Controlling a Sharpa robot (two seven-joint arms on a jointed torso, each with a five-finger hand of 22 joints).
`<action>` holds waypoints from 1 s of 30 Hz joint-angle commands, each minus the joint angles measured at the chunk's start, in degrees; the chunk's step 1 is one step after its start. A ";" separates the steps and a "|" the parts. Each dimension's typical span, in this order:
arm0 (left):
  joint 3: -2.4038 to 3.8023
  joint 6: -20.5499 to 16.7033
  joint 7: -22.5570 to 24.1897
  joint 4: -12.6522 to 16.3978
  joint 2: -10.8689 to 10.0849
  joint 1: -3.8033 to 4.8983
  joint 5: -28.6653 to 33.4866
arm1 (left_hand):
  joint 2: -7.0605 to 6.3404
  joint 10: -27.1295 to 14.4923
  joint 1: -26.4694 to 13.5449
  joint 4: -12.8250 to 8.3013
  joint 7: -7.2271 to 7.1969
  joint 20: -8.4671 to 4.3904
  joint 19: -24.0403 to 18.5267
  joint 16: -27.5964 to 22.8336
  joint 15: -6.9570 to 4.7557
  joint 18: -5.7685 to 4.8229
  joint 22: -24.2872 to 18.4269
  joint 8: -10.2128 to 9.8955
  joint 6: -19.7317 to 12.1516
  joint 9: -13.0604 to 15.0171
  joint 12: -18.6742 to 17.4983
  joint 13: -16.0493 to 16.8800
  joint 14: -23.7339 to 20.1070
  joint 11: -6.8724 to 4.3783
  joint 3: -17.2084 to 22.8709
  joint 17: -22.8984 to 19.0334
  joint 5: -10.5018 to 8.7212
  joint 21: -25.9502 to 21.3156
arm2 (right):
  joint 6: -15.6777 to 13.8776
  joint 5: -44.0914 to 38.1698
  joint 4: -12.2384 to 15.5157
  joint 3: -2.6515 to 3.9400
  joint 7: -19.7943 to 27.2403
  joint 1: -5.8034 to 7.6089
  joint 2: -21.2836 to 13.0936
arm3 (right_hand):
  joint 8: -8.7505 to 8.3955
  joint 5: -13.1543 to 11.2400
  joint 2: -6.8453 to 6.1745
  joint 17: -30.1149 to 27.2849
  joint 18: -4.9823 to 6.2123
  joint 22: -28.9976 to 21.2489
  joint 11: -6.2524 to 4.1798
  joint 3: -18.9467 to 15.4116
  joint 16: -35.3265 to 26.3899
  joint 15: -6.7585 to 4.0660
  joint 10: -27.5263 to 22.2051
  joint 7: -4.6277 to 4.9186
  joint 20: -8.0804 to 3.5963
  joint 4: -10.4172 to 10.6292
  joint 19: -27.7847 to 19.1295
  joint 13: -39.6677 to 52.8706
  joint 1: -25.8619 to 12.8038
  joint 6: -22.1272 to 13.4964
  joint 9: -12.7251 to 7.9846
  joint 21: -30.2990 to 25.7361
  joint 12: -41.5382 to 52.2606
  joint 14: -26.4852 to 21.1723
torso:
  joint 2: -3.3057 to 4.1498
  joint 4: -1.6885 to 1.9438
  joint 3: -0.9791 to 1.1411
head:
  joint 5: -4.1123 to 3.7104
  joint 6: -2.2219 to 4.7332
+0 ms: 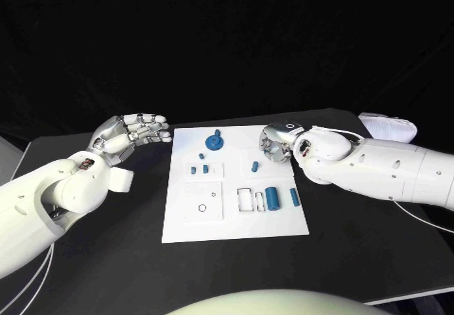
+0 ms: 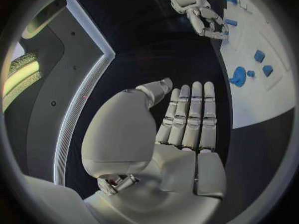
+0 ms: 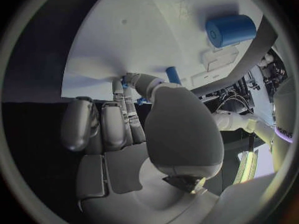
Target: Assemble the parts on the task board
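Head camera overlooks the task board; wrist cameras share it.

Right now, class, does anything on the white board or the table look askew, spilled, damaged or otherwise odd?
Nothing stands out. The task board lies flat on the black table, roughly square to it, with its blue parts scattered but intact. The left hand hovers open beside the board; the right hand is over its far edge.

My two arms are glossy white, bulbous shells with small dark screw holes. A thin white cable loops at the right wrist. The left hand and right hand are silver metal with segmented fingers; their backs carry smooth pale-grey covers, and the palms have grey pads.
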 commanded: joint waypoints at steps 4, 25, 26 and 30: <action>0.05 0.51 0.43 0.25 -0.01 -0.04 -0.38 | -0.17 -0.01 0.44 0.21 0.27 0.02 0.23 -0.25 -0.17 0.23 -0.05 0.23 0.08 -0.07 -0.20 -0.05 0.41 0.16 -0.06 0.05 0.12 -0.23 | -0.59 -1.99 0.47 -0.45 -1.16 -0.74 0.34 | 0.77 -2.46 2.14 0.33 -1.12 1.20 -0.38 2.02 0.86 -0.69 1.49 -0.06 -0.53 -1.26 0.50 0.15 1.08 0.92 0.74 1.08 -0.36 2.22 | -0.07 0.01 0.05 | -0.04 0.10; 0.05 0.34 0.20 -0.26 0.10 -0.26 -0.39 | -0.22 -0.26 0.65 0.02 0.35 0.00 0.51 -0.82 -0.10 0.19 -0.40 0.08 -0.16 -0.22 -0.60 -0.07 0.61 0.27 -0.12 0.18 0.12 -0.66 | -10.68 -0.57 3.35 0.19 -0.98 -0.02 -1.68 | 1.38 -1.87 2.75 0.51 -1.34 2.56 -0.74 3.96 1.38 -0.97 2.91 -0.38 -0.77 -2.21 0.79 0.50 1.28 1.53 1.40 2.23 -0.27 2.22 | -0.10 -0.02 0.04 | -0.11 0.39; 0.05 0.36 0.18 -0.28 0.11 -0.27 -0.39 | -0.22 -0.26 0.65 0.02 0.35 0.00 0.51 -0.82 -0.10 0.19 -0.40 0.08 -0.16 -0.22 -0.60 -0.07 0.61 0.27 -0.12 0.18 0.12 -0.66 | -10.80 -0.24 3.56 0.24 -0.92 0.12 -1.84 | 1.38 -1.87 2.75 0.51 -1.34 2.56 -0.74 3.96 1.38 -0.97 2.91 -0.38 -0.77 -2.21 0.79 0.50 1.28 1.53 1.40 2.23 -0.27 2.22 | -0.12 -0.03 0.06 | -0.13 0.40; 0.05 0.40 0.11 -0.38 0.15 -0.31 -0.39 | -0.22 -0.26 0.65 0.02 0.35 0.00 0.51 -0.82 -0.10 0.19 -0.40 0.08 -0.16 -0.22 -0.60 -0.07 0.61 0.27 -0.12 0.18 0.12 -0.66 | -10.90 0.96 4.61 0.42 -0.72 0.73 -2.60 | 1.41 -1.92 2.74 0.64 -1.35 2.64 -0.75 4.04 1.49 -0.98 2.95 -0.40 -0.78 -2.25 0.80 0.51 1.24 1.57 1.44 2.29 -0.29 2.25 | -0.10 -0.04 0.06 | -0.20 0.55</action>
